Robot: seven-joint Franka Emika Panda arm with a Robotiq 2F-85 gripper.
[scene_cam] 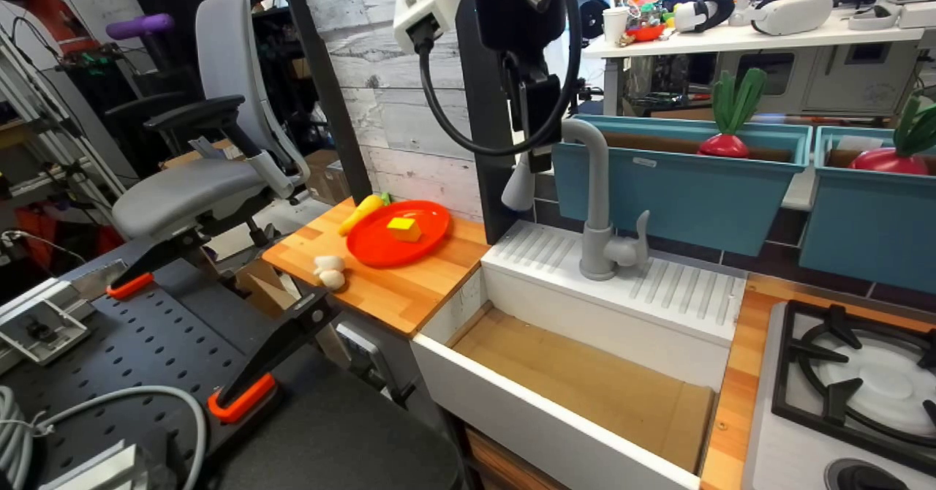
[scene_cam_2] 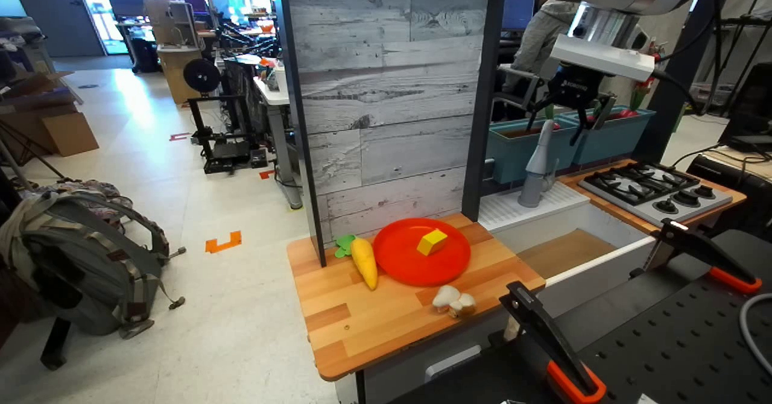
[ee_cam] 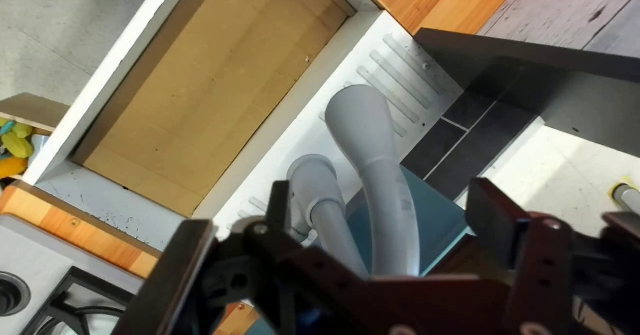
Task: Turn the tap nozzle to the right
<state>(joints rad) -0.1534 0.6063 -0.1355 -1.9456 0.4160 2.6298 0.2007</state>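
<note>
The gooseneck tap nozzle (scene_cam: 599, 175) is standing on the ridged ledge (scene_cam: 687, 285) at the rear of the white sink (scene_cam: 526, 431). Its spray head (ee_cam: 362, 120) is pointing toward the end of the sink where the butcher-block counter (scene_cam: 417, 292) is adjoining. The Robotiq gripper (ee_cam: 382, 200) is hanging above the rear side of the sink. Its fingers (ee_cam: 492, 217) are standing wide apart, and the nozzle's arch is passing between them in the wrist view; the views are not showing whether any finger is touching it. The lever handle (scene_cam: 635, 247) is projecting toward the end of the sink beside the gas hob (scene_cam: 793, 446). On the counter beside the sink, a yellow block (scene_cam: 404, 230) is resting on a red plate (scene_cam: 380, 252).
</note>
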